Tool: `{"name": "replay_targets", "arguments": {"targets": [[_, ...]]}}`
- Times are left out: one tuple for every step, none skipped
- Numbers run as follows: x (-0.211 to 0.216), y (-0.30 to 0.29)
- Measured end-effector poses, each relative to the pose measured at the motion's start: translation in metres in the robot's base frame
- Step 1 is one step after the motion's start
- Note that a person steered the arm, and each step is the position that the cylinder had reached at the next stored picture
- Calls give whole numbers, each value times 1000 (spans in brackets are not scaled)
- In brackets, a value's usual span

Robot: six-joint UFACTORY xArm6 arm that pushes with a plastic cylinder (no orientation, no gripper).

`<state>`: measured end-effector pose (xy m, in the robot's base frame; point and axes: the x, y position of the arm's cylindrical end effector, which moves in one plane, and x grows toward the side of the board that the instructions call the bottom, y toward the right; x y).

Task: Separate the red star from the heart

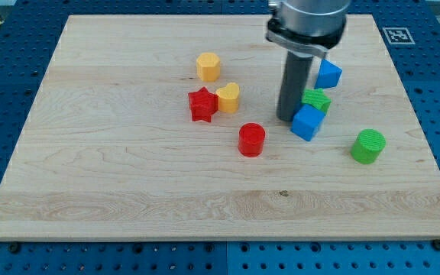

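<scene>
The red star-shaped plastic block [202, 104] lay near the middle of the pale wooden board [128, 183], touching the yellow heart-shaped plastic block [228, 97] on its right side in the view. The two were still together; the separation had not been made.

The arm's dark rod stood well to the view's right of that pair. Its tip [290, 118] rested at board level just beside the blue cube [307, 122], with the green star-shaped block [316, 100] behind it. Being a plain rod, the tool had no jaws to open or close and held nothing.

Other items noted: a yellow hexagonal block [208, 66] above the pair, a red cylinder [251, 140] below and to the right, a second blue block [328, 74] just right of the arm, and a green cylinder [368, 146] far right.

Recommendation: the tip should be brought to the seam between star and heart, entering from the view's top or bottom, then pushed leftward against the star alone. The route should avoid the red cylinder, and the push should stay centred so the star does not spin off.
</scene>
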<state>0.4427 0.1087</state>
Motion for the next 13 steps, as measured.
{"name": "replay_targets", "arguments": {"targets": [[0, 8], [0, 8], [4, -6], [15, -37], [18, -67], [-8, -67], [-14, -72], [-9, -73], [-7, -83], [-6, -109], [-4, -143], [-4, -168], [-4, -179]]}}
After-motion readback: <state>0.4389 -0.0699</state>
